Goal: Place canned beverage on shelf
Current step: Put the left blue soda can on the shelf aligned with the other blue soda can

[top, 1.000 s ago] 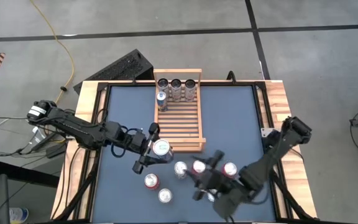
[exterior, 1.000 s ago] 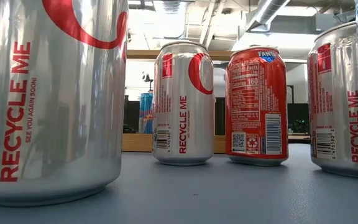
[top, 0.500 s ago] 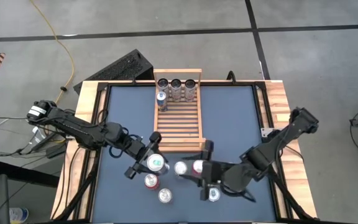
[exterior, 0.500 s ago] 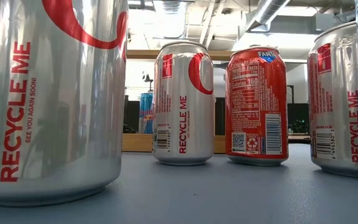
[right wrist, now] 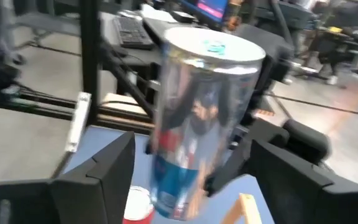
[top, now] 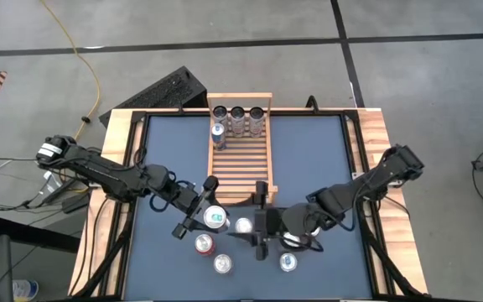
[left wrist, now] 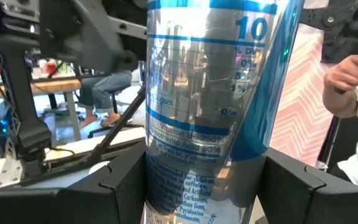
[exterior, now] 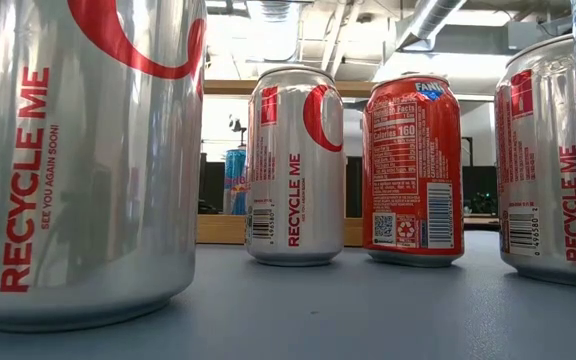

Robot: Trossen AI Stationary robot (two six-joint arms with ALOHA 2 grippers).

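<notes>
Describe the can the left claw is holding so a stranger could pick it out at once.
Start at the wooden shelf at the far side of the blue table, then drop to its near rail. Just off that rail's left corner, the left claw grips a silver and blue can. Unlike the loose cans nearby, it has a greenish top and dark fingers on both sides.

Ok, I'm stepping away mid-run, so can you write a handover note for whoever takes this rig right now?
Left tool: shut on a blue-and-silver can, lifted just short of the shelf's near end.
Right tool: open, holding nothing, facing that can near a loose silver can.
Shelf: four cans at its far end; the rest is bare.
Done: four placed.
Left: place the held can, then the loose ones on the table; at least four show.
</notes>
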